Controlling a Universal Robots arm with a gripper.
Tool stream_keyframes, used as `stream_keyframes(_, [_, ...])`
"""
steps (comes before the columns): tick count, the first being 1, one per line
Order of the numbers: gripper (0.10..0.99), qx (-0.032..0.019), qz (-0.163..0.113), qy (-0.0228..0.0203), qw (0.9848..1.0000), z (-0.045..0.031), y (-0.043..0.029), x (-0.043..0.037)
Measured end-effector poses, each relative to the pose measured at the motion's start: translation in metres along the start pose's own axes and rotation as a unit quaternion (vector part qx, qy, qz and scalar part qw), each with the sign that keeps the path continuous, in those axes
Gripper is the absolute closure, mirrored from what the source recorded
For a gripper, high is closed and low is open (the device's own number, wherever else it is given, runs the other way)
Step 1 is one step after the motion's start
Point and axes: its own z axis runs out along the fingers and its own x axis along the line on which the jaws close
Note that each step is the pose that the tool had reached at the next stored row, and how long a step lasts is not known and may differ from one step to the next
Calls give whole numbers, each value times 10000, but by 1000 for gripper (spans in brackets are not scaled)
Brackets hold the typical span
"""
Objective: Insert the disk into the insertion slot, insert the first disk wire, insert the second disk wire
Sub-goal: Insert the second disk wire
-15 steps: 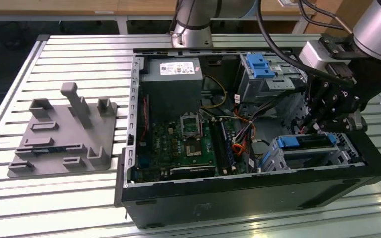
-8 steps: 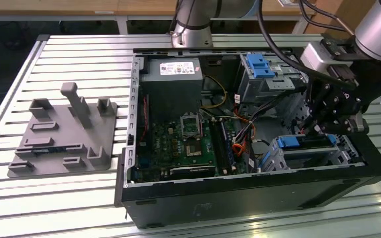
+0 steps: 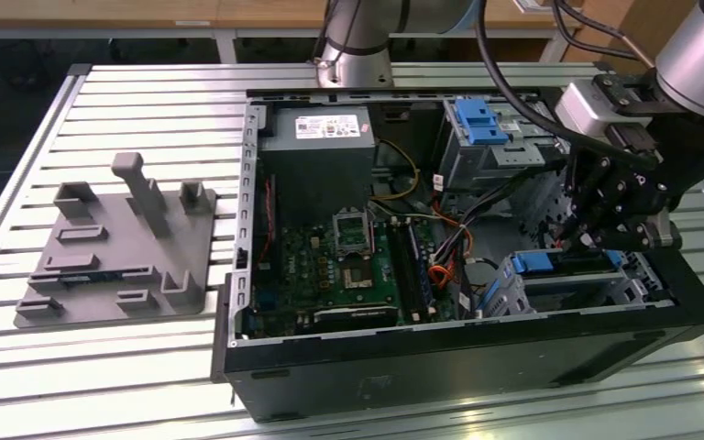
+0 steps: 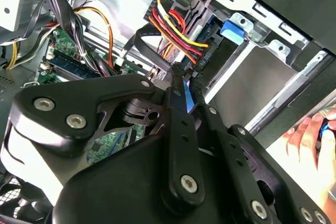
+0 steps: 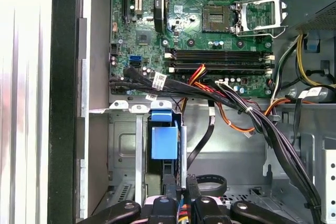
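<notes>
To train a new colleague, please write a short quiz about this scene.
1. True or false: the disk sits in the insertion slot.
2. In the exterior view, the grey fixture lies: A) left of the computer case; B) right of it; C) inside it.
3. Which task thing is the gripper nearest?
Key: 1 true; 2 A; 3 the insertion slot.

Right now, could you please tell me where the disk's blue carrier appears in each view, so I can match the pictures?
Exterior view: the blue carrier sits in the insertion slot, low on the exterior view's right.
Second wrist view: the blue carrier is beside the red and yellow wires.
First wrist view: the blue carrier is in the silver cage next to the board's edge.
Shared landmark: the green motherboard.
</notes>
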Motion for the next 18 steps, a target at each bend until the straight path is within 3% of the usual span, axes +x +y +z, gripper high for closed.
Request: stream_keyframes(18, [886, 0, 0, 1, 10000, 40, -11, 23])
